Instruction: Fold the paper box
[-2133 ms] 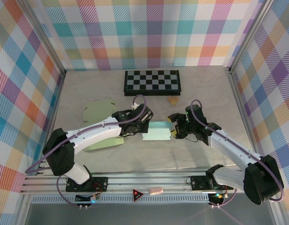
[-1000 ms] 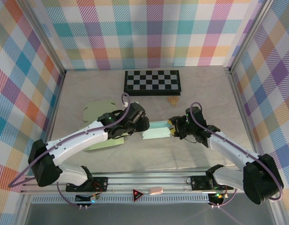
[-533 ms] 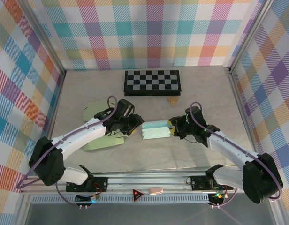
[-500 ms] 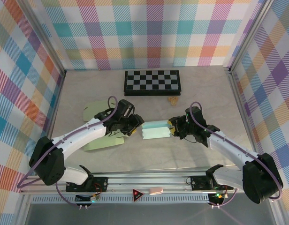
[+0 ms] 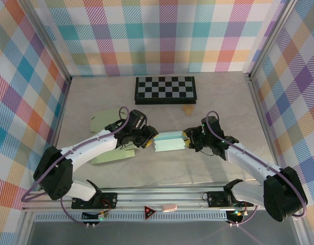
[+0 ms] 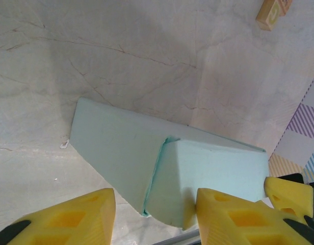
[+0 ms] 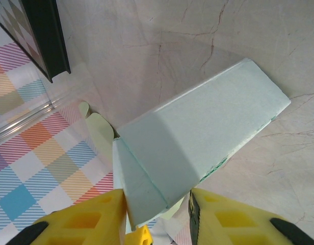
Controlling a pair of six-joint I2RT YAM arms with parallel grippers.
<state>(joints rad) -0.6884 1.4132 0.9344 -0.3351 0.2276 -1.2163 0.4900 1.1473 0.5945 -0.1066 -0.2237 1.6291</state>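
Observation:
The pale teal paper box (image 5: pixel 169 142) lies on the table between both arms, partly formed into a tube. My left gripper (image 5: pixel 148 141) is at its left end. In the left wrist view the box's end (image 6: pixel 198 178) sits between the open jaws of the left gripper (image 6: pixel 154 204). The right finger (image 6: pixel 233 217) touches the end flap, and the left finger (image 6: pixel 70 219) stands clear of it. My right gripper (image 5: pixel 188 139) is at the box's right end. In the right wrist view the right gripper (image 7: pixel 157 204) has its yellow fingers part open around the box's end (image 7: pixel 162 163).
A folded checkerboard (image 5: pixel 165 89) lies at the back, with a small wooden block (image 5: pixel 187 108) in front of it. Flat pale green paper sheets (image 5: pixel 107 122) lie under and beside the left arm. Metal frame rails run along the near edge.
The left gripper stayed at the box's left end, its jaws now wider open. The right gripper stayed at the right end and narrowed markedly.

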